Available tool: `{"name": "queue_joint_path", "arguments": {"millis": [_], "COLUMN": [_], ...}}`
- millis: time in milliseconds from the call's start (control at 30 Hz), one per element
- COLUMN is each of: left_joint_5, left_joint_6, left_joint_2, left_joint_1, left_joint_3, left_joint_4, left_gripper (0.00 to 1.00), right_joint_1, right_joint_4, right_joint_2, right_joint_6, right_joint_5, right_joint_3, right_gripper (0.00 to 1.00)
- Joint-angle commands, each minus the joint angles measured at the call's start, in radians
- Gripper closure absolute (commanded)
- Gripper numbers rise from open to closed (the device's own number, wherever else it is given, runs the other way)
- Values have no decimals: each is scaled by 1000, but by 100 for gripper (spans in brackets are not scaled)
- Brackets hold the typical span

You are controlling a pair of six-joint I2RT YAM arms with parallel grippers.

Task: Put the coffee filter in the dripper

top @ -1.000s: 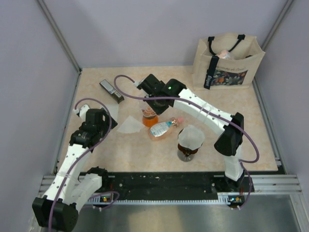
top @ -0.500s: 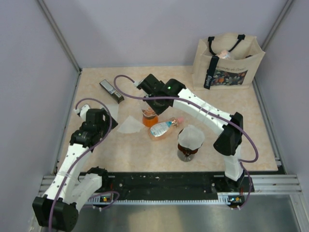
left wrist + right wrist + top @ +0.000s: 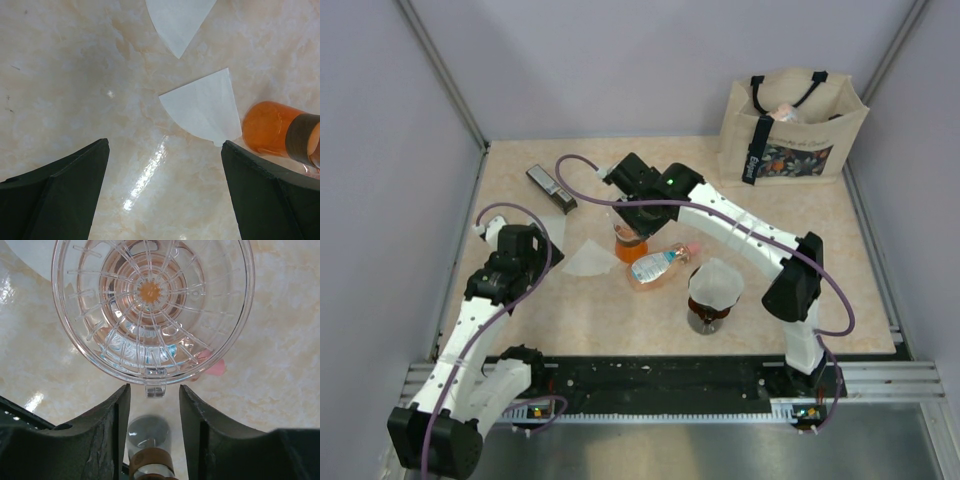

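The amber-brown dripper (image 3: 708,308) stands at the near right of the table. A white cone-shaped coffee filter (image 3: 717,281) sits in its rim. A flat white filter (image 3: 585,260) lies on the table, and shows in the left wrist view (image 3: 202,107) ahead of my open, empty left gripper (image 3: 165,145) (image 3: 533,243). A second flat filter (image 3: 180,20) lies beyond it. My right gripper (image 3: 152,390) (image 3: 628,218) is open at the rim of the clear ribbed dripper (image 3: 152,305). The clear dripper's small tab sits between the fingers, untouched.
A glass of orange liquid (image 3: 630,245) (image 3: 272,129) stands under the right gripper. A soap bottle (image 3: 660,265) lies beside it. A dark flat bar (image 3: 550,187) lies at the back left. A tote bag (image 3: 790,130) stands at the back right. A brown-banded glass item (image 3: 150,450) shows between the right fingers.
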Motion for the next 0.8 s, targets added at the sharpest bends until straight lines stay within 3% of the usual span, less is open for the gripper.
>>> {"name": "queue_joint_path", "arguments": {"millis": [0,267,400,467,767], "left_joint_5": [5,13,30,39,45], "left_joint_6": [14,8,3,2,-1], "left_joint_2": [4,1,7,12,-4], "left_joint_1": [6,6,5,8,9], "left_joint_3": [-6,-9,-9,-8,4], "left_joint_4": [41,43,44,46,27], "left_gripper": [1,1,1,1,1], "right_joint_1": [-5,-3,-5,-5,-3], "right_joint_4": [21,120,255,335,784], "right_joint_2": [-9,-136,-280,-361,-748], "right_joint_6": [8,6,1,0,17], "right_joint_5": [12,64,53,49,-124], "right_joint_3": [47,-48,-200,-295,-772], "right_gripper": [50,15,10,1,1]}}
